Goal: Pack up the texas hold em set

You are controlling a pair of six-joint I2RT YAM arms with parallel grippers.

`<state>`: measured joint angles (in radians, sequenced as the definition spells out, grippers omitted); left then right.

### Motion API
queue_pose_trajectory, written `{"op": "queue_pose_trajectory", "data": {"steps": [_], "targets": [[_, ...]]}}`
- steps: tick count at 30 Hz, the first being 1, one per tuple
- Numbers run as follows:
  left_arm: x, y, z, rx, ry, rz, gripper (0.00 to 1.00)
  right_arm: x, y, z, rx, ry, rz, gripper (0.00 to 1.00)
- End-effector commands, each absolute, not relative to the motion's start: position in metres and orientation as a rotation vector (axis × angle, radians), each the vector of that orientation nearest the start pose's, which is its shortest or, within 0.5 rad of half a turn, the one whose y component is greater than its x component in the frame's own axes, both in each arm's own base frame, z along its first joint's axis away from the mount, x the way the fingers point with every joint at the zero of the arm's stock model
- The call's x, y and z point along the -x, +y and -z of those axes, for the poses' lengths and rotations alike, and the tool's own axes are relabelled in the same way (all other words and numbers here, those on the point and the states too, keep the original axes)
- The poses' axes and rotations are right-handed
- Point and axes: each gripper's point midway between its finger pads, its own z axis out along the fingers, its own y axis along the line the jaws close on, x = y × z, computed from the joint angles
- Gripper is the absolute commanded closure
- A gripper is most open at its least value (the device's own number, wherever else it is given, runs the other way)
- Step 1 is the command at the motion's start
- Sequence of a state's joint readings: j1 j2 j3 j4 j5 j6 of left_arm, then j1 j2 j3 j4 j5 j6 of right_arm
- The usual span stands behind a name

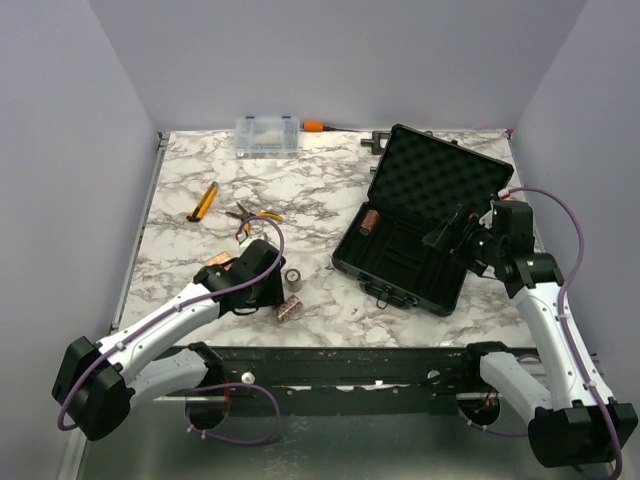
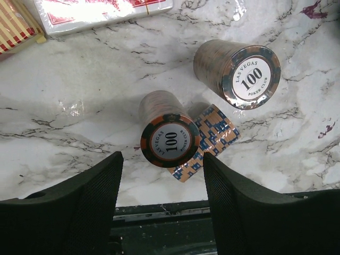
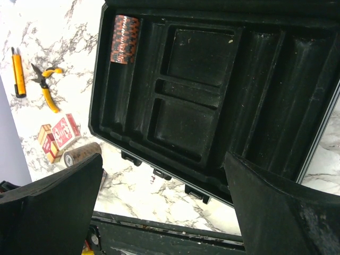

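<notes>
The black case point(image 1: 392, 262) lies open on the right of the table, its foam-lined lid point(image 1: 440, 175) tilted back. One brown-red chip roll point(image 3: 125, 38) sits in its leftmost slot. My left gripper point(image 2: 163, 159) is open just above the table, and a chip roll point(image 2: 169, 135) marked 100 lies at its fingertips, untouched. A second roll point(image 2: 239, 71) lies to the right, with a third on its side between them. Red-backed card decks point(image 2: 101, 10) lie beyond. My right gripper point(image 3: 163, 158) hangs open and holds nothing, over the case's near edge.
A clear organizer box point(image 1: 267, 135) stands at the back edge. Orange-handled pliers point(image 1: 255, 213) and an orange cutter point(image 1: 203, 201) lie left of centre. The black front rail point(image 1: 350, 365) runs close behind both grippers. Grey walls enclose the table.
</notes>
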<state>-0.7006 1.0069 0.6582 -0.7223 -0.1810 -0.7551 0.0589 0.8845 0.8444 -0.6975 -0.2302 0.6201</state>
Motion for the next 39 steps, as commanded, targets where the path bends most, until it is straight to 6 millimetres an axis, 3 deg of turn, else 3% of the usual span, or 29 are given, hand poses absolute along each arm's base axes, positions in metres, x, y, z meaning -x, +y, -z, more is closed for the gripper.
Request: {"op": "queue_pose_trajectory", "data": {"steps": [1, 15, 19, 24, 26, 39], "targets": [[-0.191, -0.146, -0.081, 0.09, 2.585, 0.234, 0.39, -0.252, 0.084, -0.189, -0.511, 2.307, -0.642, 0.0], [-0.204, -0.155, -0.075, 0.026, 2.606, 0.2, 0.5, -0.258, 0.087, -0.189, -0.514, 2.325, -0.657, 0.0], [-0.205, -0.157, -0.073, 0.009, 2.617, 0.194, 0.61, -0.258, 0.088, -0.188, -0.517, 2.329, -0.66, 0.0], [-0.201, -0.163, -0.068, -0.014, 2.654, 0.22, 0.92, -0.258, 0.088, -0.189, -0.52, 2.325, -0.661, 0.0], [-0.2, -0.166, -0.069, -0.02, 2.658, 0.241, 0.98, -0.258, 0.088, -0.19, -0.52, 2.321, -0.662, 0.0], [-0.182, -0.166, -0.11, -0.058, 2.607, 0.392, 1.0, -0.25, 0.101, -0.201, -0.448, 2.293, -0.77, 0.0]]}}
